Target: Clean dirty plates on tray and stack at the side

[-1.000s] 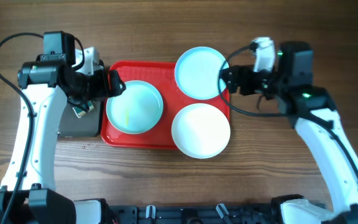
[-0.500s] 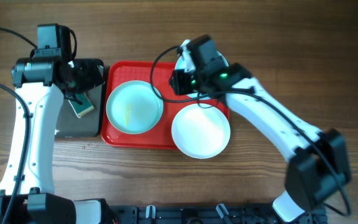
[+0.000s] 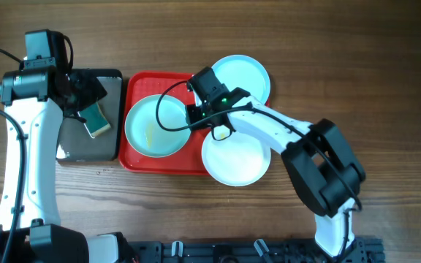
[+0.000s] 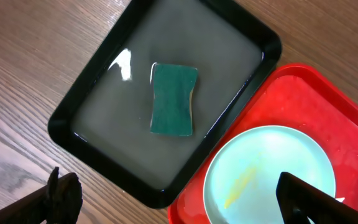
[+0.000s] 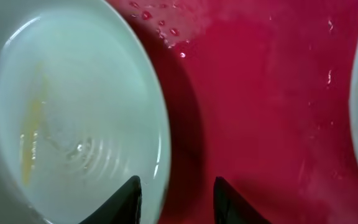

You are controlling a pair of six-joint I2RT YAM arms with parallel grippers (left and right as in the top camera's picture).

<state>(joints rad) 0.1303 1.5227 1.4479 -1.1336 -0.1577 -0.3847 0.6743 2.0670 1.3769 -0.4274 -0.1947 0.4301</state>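
Observation:
The red tray (image 3: 159, 162) holds one plate (image 3: 152, 126) with a yellow smear on its left half. A second plate (image 3: 243, 73) lies at the tray's far right corner and a third (image 3: 236, 155) overlaps its near right edge. My right gripper (image 3: 194, 117) is open and low over the tray. In the right wrist view its fingers (image 5: 178, 200) straddle the right rim of the smeared plate (image 5: 73, 106). My left gripper (image 3: 86, 95) is open and empty above the black tray. The left wrist view shows it (image 4: 179, 205) high over the black tray.
A smaller black tray (image 3: 86, 146) lies left of the red one, with a green and yellow sponge (image 3: 97, 120) in it. The sponge (image 4: 174, 99) lies flat in the black tray (image 4: 104, 112). Water drops sit on the red tray (image 5: 260, 93).
My right arm has swung from the right side over the tray to the smeared plate's right rim. My left arm has drawn back left, from the plate's edge to above the black tray.

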